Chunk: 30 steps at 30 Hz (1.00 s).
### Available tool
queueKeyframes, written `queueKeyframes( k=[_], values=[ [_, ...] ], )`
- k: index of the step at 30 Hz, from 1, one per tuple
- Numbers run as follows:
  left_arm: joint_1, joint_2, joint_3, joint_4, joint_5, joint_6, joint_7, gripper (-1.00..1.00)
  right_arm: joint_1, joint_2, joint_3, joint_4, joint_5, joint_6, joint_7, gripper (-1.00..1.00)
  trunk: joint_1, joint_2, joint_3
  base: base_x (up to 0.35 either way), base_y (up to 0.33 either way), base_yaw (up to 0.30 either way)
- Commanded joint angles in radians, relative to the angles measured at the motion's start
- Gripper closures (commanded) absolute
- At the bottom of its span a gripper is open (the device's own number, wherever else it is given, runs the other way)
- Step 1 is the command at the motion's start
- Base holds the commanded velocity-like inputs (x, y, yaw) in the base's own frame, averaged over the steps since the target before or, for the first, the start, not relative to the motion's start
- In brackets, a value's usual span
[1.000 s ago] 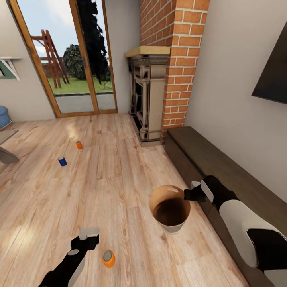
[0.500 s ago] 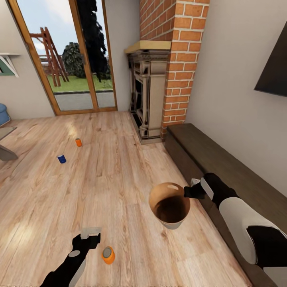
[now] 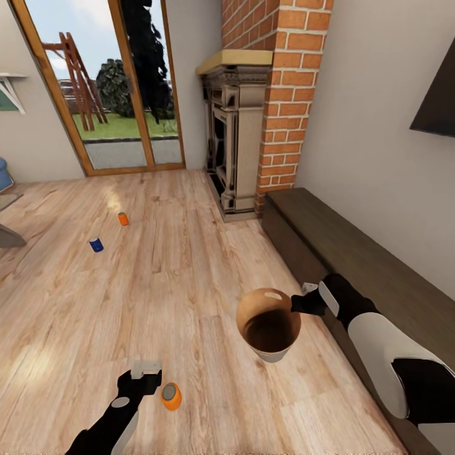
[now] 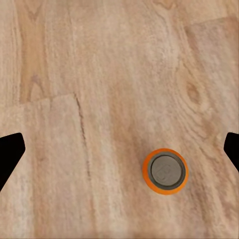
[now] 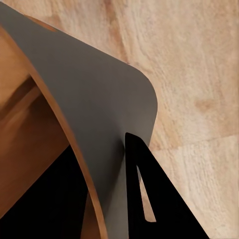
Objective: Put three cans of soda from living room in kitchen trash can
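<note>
Nearest the robot, the left end effector [image 3: 144, 374] hangs low over the wood plank floor [image 3: 189, 284] with its fingers spread wide; in the left wrist view the two dark fingertips [image 4: 10, 149] sit at opposite edges with an orange soda can on the planks between them. The orange soda can [image 3: 170, 396] stands upright on the floor just beside that end effector, untouched, its silvery top facing up [image 4: 165, 171].

To the right, the right end effector [image 3: 308, 302] pinches the rim of the tan-brown trash can [image 3: 268, 323], holding it clear of the floor with its mouth tilted toward the camera; one finger [image 5: 149, 199] lies against the bin's outer wall [image 5: 89, 124].

A dark low bench [image 3: 354, 253] runs along the right wall. Farther off, a blue can [image 3: 96, 244] and a second orange can [image 3: 123, 218] stand near each other on the floor. Beyond them are the fireplace [image 3: 230, 145], the brick column [image 3: 278, 88] and the wood-framed glass doors [image 3: 101, 82].
</note>
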Motion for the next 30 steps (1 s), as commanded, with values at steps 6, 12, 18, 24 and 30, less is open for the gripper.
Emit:
queueKeyframes(
  k=[6, 12, 18, 24, 30],
  values=[
    [0.000, 0.000, 0.000, 0.000, 0.000, 0.000, 0.000, -1.00, -0.001, -0.003, -0.003, -0.001, -0.019, 0.001, 0.004, 1.00, 0.023, -0.042, -0.028, 0.000, 0.000, 0.000],
    [0.000, 0.000, 0.000, 0.000, 0.000, 0.000, 0.000, -1.00, -0.001, -0.013, -0.005, -0.008, -0.020, 0.000, 0.008, 1.00, 0.046, -0.084, -0.056, 0.000, 0.000, 0.000],
    [0.000, 0.000, 0.000, 0.000, 0.000, -0.001, 0.000, -1.00, -0.001, -0.057, -0.008, -0.013, -0.024, 0.002, 0.076, 1.00, 0.069, -0.126, -0.084, 0.000, 0.000, 0.000],
    [0.000, 0.000, 0.000, -0.003, 0.001, -0.001, 0.000, -1.00, -0.001, -0.080, -0.006, -0.012, -0.021, 0.005, 0.129, 1.00, 0.080, -0.147, -0.102, 0.000, 0.000, 0.000],
    [0.000, 0.000, 0.000, -0.006, 0.001, -0.001, 0.000, -1.00, -0.001, -0.082, -0.006, -0.012, -0.021, 0.005, 0.136, 1.00, 0.080, -0.147, -0.106, 0.001, 0.000, 0.000]
  ],
)
